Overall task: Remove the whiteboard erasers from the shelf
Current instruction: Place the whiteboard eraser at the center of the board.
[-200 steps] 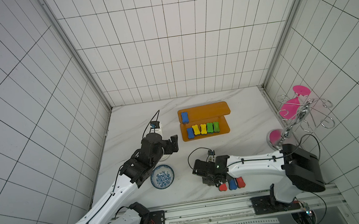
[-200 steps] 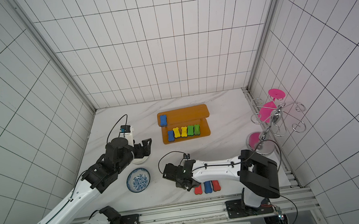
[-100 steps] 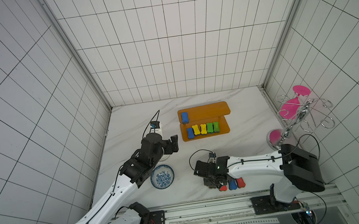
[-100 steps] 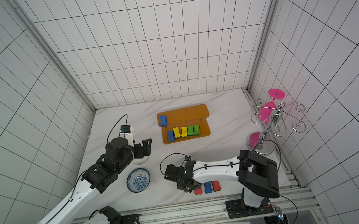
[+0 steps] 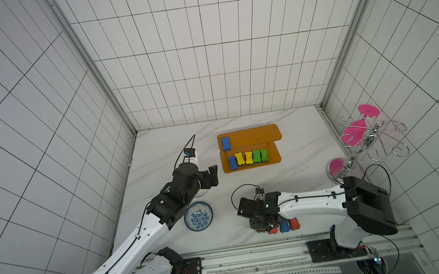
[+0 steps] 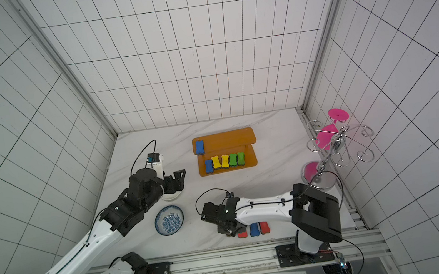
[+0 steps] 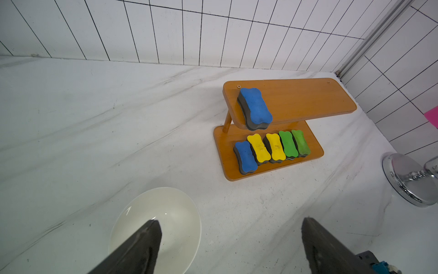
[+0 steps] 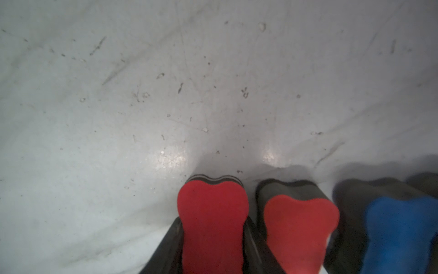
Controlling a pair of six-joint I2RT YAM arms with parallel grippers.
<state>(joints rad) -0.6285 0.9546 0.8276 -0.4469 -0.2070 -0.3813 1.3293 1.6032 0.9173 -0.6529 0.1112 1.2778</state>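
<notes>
Our left tool (image 5: 213, 176) hangs above the worktop (image 7: 94, 118) with its jaws opened wide. Just below it, partly under one finger, stands the white bowl (image 7: 170, 208), which shows us its plain glazed inside. Behind this tool, beside the wrist of its arm, sits the blue-patterned bowl (image 5: 198, 215); we see its painted bottom.

Ahead of the left tool, well apart from it, stands the shelf (image 7: 308, 99). It carries six of the whiteboard erasers (image 5: 249, 157). On the upper board lies one blue eraser (image 7: 255, 106), at the end nearer to the tool. On the lower board five lie in one row, side against side. From the tool outward they are the lower blue eraser (image 7: 246, 156), two yellow erasers (image 7: 258, 148) and two green erasers (image 7: 288, 143).

Our right tool (image 8: 213, 227) is down at the worktop. A red eraser (image 8: 212, 201) lies between its jaws, foam side up, and the fingers (image 8: 170, 249) stand close against both its long sides. Whether they press it or only flank it, we cannot tell.

Just beside this tool, on the side of its own arm, lies a second red eraser (image 8: 299, 227), and next to that a loose blue eraser (image 8: 400, 232). In both top views a third red eraser (image 5: 294, 223) ends this row, farthest from the tool. All of these rest on the worktop, off the shelf.
</notes>
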